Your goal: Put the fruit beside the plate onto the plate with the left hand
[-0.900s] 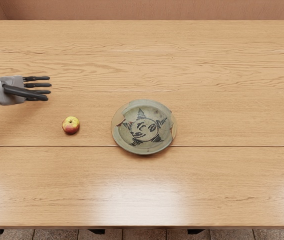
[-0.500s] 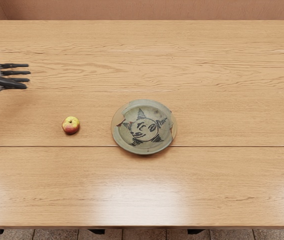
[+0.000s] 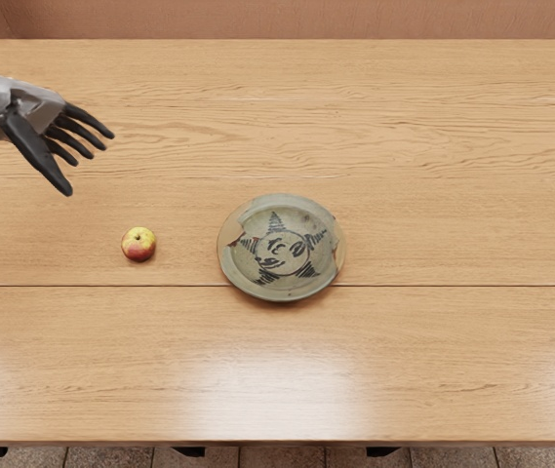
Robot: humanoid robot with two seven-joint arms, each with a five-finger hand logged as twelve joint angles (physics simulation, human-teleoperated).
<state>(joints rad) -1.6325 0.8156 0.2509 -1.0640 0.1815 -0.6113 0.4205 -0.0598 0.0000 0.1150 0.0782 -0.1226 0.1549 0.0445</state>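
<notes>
A small red and yellow apple [image 3: 138, 244] lies on the wooden table, just left of a round greenish plate [image 3: 328, 278] painted with a dark star-and-face pattern. My left hand [image 3: 72, 146] hangs at the far left, up and to the left of the apple, well apart from it. Its dark fingers are spread and angled down to the right, holding nothing. The right arm does not show.
The wooden table [image 3: 433, 370] fills the view, with its front edge near the bottom and a brown wall strip along the top.
My left hand first drew back toward the left edge, then came back in, rose and tilted, so its fingers now point down-right. Apple and plate have not moved.
</notes>
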